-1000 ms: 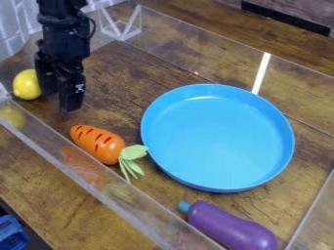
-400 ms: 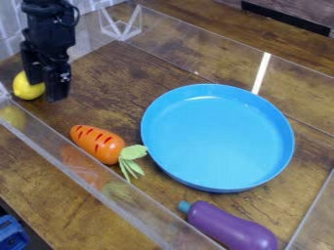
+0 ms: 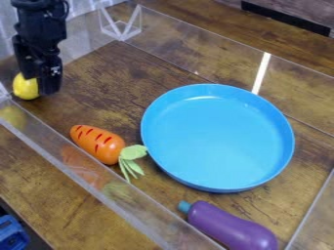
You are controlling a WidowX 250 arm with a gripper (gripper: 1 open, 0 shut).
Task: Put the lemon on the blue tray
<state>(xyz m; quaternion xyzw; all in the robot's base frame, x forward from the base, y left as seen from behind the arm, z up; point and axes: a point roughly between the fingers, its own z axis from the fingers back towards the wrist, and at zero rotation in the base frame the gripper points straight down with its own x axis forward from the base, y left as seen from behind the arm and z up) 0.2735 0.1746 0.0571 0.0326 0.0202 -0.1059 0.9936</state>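
The lemon [image 3: 21,89] is a small bright-yellow oval lying on the wooden table at the far left, partly hidden behind my gripper. My black gripper [image 3: 38,84] hangs down right at the lemon with its jaws open; whether the fingers touch the fruit I cannot tell. The blue tray [image 3: 216,132] is a large round plate with a raised rim, right of centre, and nothing lies in it. It is well apart from the gripper and the lemon.
An orange carrot [image 3: 98,143] with green leaves lies just left of the tray. A purple eggplant [image 3: 232,230] rests at the front right. Clear plastic walls [image 3: 78,166] border the work area, and a clear plastic corner bracket stands at the back.
My gripper has moved left and slightly back, from beside the lemon to right over it, staying open. The lemon, the tray and the other toys have not moved.
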